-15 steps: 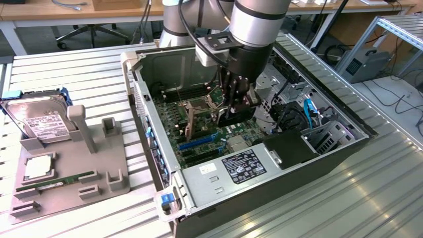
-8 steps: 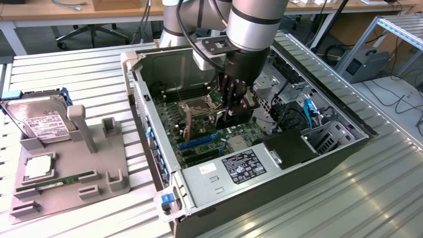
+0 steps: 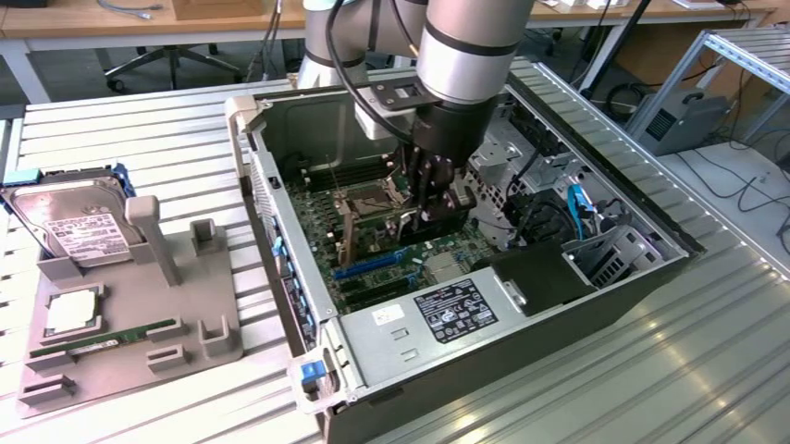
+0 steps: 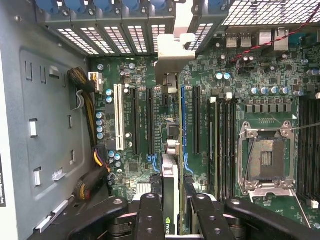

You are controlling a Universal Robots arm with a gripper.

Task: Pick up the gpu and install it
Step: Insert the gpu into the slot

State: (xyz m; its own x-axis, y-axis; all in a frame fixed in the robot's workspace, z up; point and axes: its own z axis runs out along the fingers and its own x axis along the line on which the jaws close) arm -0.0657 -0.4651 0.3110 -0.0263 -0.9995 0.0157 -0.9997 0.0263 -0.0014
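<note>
While held edge-on between gripper (image 4: 171, 210) fingers (image 4: 150, 215), gpu (image 4: 170, 185) hangs inside open computer case (image 3: 370, 324), above motherboard (image 4: 150, 80) expansion slots (image 4: 149, 120); silver bracket (image 4: 172, 50) near rear wall. Hard drive (image 3: 77, 222) sits outside on grey holder (image 3: 185, 314).

Thin flat green circuit-board expansion card (the gpu) (image 4: 170, 200) with a silver metal end bracket (image 4: 172, 55) sits edge-on, held upright between two black gripper fingers (image 4: 150, 220). Card is inside the open computer case, above the motherboard's row of long expansion slots, its length running parallel to them. Bracket end lies toward the case's slotted rear wall. In the exterior view the gpu (image 3: 435, 199) hangs vertically at the middle of the case, mostly hidden.
</note>
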